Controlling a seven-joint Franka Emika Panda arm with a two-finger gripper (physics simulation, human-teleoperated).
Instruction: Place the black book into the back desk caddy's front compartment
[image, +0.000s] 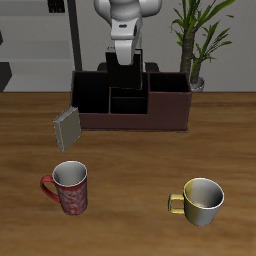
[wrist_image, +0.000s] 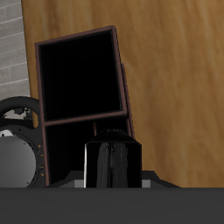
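The black book (wrist_image: 112, 159) is showing in both views, glossy and dark, hanging just above a cell of the back desk caddy (image: 165, 108). In the exterior view the tool (image: 127, 64) is hovering over the caddy's back part, apparently gripping the book, though its fingers are staying hidden.

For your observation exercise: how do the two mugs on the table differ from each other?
The red mug is patterned dark red with a pale grey inside; the yellow mug is part yellow, part pale grey, with a metallic inside. The red mug looks taller and narrower, the yellow mug squatter. Both stand upright near the table's front edge, each handle pointing the same way.
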